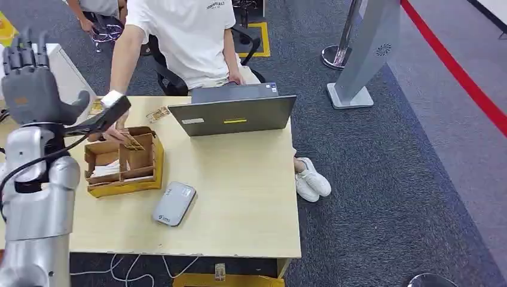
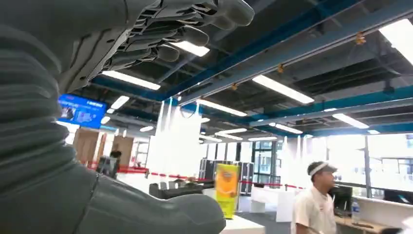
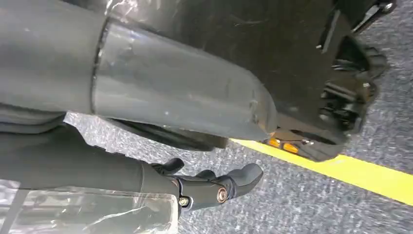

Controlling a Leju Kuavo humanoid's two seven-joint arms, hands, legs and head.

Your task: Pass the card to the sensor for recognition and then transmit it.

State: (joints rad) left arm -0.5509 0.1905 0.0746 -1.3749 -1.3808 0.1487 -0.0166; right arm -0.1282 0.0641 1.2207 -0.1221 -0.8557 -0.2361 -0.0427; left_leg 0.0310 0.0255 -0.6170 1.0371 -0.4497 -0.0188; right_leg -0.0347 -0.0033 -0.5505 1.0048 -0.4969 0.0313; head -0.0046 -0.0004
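Note:
My left hand point(image 1: 33, 84) is raised at the table's left end, fingers spread upward and thumb out, holding nothing; in the left wrist view its fingers point(image 2: 185, 34) and thumb point(image 2: 160, 212) stand apart against the ceiling. A wooden card box point(image 1: 122, 164) sits just right of that arm, with white cards point(image 1: 107, 170) in one compartment. A person's hand point(image 1: 113, 134) reaches into the box at a brown card point(image 1: 133, 142). The grey sensor point(image 1: 173, 203) lies on the table in front of the box. My right hand point(image 3: 214, 187) hangs over the floor, empty.
An open grey laptop point(image 1: 236, 113) stands at the table's far side, and a person in a white shirt point(image 1: 185, 36) sits behind it. Loose cards point(image 1: 158, 113) lie left of the laptop. A grey kiosk stand point(image 1: 365, 54) stands on the carpet at right.

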